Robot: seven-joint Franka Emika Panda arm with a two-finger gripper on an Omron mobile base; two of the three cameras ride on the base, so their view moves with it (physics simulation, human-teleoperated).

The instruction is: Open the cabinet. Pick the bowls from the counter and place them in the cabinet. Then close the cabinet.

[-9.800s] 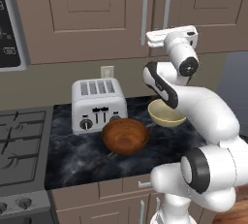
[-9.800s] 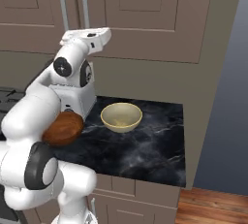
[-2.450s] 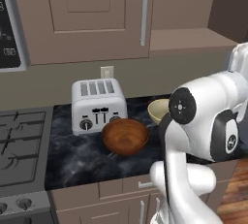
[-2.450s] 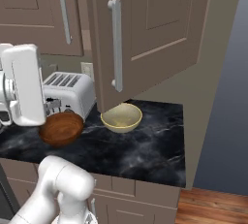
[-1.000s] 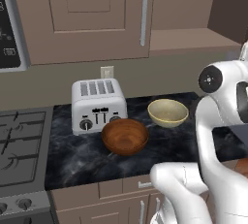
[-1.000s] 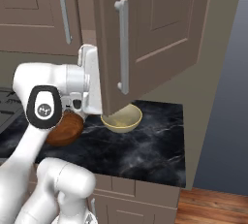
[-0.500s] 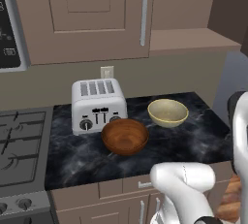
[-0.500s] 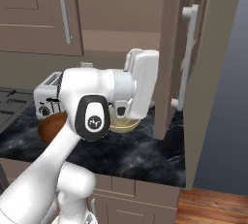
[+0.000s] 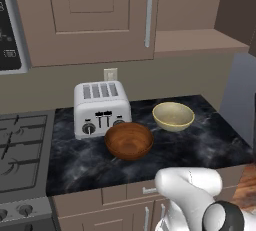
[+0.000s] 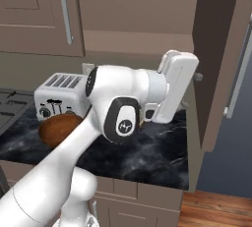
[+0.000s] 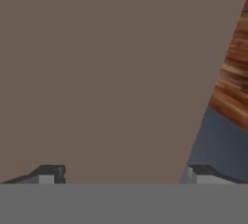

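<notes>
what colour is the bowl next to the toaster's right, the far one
Pale cream-yellow bowl, clearest in the left base view.

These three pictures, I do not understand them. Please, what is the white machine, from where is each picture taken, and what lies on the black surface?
The white machine is a robot arm with a two-finger gripper at its end, in a rendered kitchen. Two pictures come from cameras on its base, one behind it to the left, one to the right. The third comes from a camera on the hand; its two dark finger tips stand apart there, with nothing between them, facing a plain brown surface.

On the black marble-look counter stand a silver toaster, a glossy reddish-brown wooden bowl and a pale cream-yellow bowl. Above them, the right door of the brown wall cabinet is swung open, showing its inner shelf. The left door is closed. The hand is beside the open door.
</notes>
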